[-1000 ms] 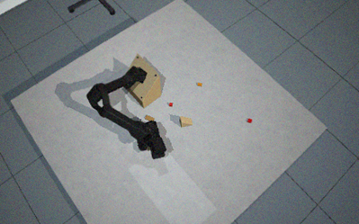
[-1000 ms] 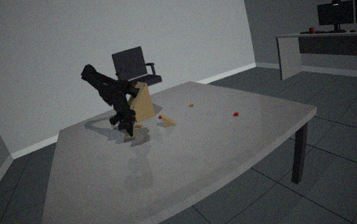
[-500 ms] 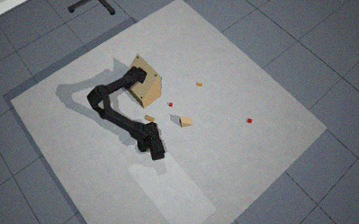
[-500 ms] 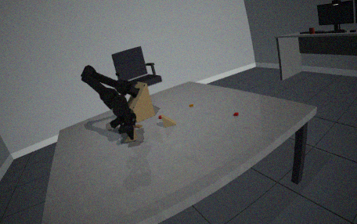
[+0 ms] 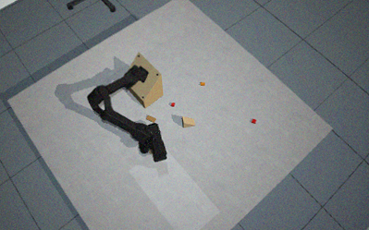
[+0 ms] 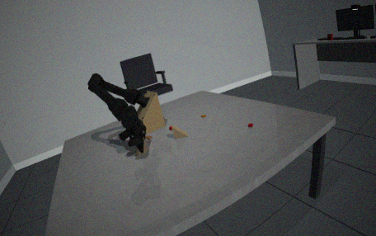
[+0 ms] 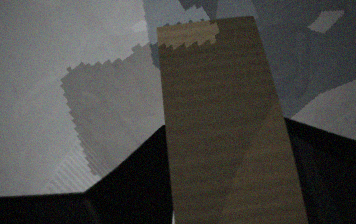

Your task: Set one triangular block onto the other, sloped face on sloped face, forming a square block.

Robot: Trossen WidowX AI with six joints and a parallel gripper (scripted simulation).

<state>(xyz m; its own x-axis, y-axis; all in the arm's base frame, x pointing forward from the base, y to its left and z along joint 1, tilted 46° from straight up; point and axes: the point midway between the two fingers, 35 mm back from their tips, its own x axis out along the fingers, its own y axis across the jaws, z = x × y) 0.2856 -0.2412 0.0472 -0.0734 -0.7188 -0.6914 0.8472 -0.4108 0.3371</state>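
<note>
1. Held triangular block (image 7: 225, 130): wood look, fine grain lines, matt tan.
2. Second triangular block (image 5: 188, 121): same pale wood, matt.
3. Big wedge-shaped mount (image 5: 148, 80): tan wood look, flat finish.
4. Arm (image 5: 112, 110) and tool (image 5: 158, 148): black, plastic-like, matt, no glints.
5. Desk (image 6: 268, 136): light grey top, smooth, faint sheen with soft reflections.
6. Small cubes (image 5: 254, 121): red, plain, material unclear.

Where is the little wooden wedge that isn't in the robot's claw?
The free tan wooden triangular block lies on the white table near its middle in the top view, beside the black claw, with a small red cube just beyond it.
</note>
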